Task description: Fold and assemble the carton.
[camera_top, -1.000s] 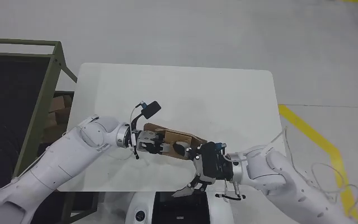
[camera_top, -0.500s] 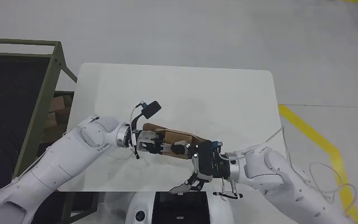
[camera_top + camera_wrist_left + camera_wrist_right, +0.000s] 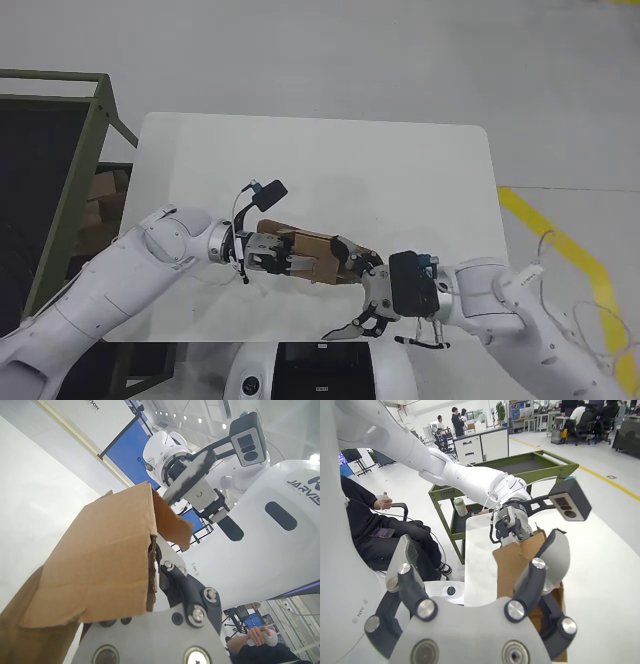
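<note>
Left claw: the left claw is pinching the left end of the carton, with its fingers pressed together on the cardboard.
Right claw: the right claw is standing spread wide. One finger is lying against the carton's right end, and the other finger is hanging well apart from the cardboard, just inside the counter's front edge.
Carton: brown and partly folded, it is stretching between the two claws near the front edge of the counter. A ragged flap is sticking out at its far end. Whether it is resting on the surface I cannot tell.
Counter: white with rounded corners, its smooth top is spreading away behind the carton.
Cart: an olive-green metal cart is standing just beside the counter's left edge. Brown cardboard pieces are lying on its lower shelf, and a pale cup is sitting there too.
Floor: the pale grey floor is running all around, with a yellow line crossing it on the right side.
Room: an open hall, where white drawer cabinets and blue panels are standing farther back.
</note>
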Robot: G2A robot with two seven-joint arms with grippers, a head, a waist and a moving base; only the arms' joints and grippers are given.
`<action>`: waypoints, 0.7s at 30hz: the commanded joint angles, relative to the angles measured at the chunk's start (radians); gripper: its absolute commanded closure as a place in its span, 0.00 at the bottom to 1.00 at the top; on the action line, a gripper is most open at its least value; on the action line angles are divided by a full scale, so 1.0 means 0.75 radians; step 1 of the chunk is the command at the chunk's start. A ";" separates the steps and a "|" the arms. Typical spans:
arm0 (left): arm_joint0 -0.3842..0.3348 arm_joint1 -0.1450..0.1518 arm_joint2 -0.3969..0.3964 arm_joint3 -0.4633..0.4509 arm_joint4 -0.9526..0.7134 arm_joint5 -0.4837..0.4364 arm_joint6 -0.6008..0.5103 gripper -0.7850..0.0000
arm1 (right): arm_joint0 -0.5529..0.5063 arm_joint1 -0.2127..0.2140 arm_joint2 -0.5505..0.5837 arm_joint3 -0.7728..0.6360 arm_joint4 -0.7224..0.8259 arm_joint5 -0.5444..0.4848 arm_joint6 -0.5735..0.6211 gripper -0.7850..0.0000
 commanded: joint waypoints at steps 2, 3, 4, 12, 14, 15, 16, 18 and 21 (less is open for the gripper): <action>0.005 0.003 -0.006 -0.008 -0.002 -0.002 0.002 1.00 | -0.113 0.016 0.126 -0.022 -0.167 -0.011 -0.129 0.00; 0.007 0.004 -0.008 -0.009 -0.002 -0.002 0.002 1.00 | -0.153 0.021 0.161 -0.029 -0.221 -0.011 -0.178 0.00; 0.009 0.005 -0.009 -0.011 -0.003 -0.002 0.002 1.00 | -0.193 0.025 0.193 -0.031 -0.268 -0.016 -0.229 0.00; 0.013 0.013 -0.004 -0.030 -0.028 -0.001 0.001 1.00 | -0.326 0.034 0.306 -0.008 -0.393 0.019 -0.408 0.00; 0.012 0.015 0.006 -0.038 -0.051 0.004 -0.004 1.00 | -0.326 0.034 0.306 -0.008 -0.393 0.019 -0.408 0.00; 0.009 0.017 0.008 -0.036 -0.062 0.008 -0.009 1.00 | -0.326 0.034 0.306 -0.008 -0.393 0.019 -0.408 0.00; 0.007 0.018 0.012 -0.035 -0.076 0.014 -0.014 1.00 | -0.326 0.033 0.305 -0.009 -0.395 0.031 -0.405 0.00; -0.002 0.020 0.018 -0.032 -0.095 0.026 -0.027 1.00 | -0.318 0.031 0.292 -0.024 -0.433 0.019 -0.375 0.00; -0.012 0.022 0.027 -0.033 -0.116 0.046 -0.046 1.00 | -0.296 0.030 0.278 -0.043 -0.526 -0.024 -0.331 0.00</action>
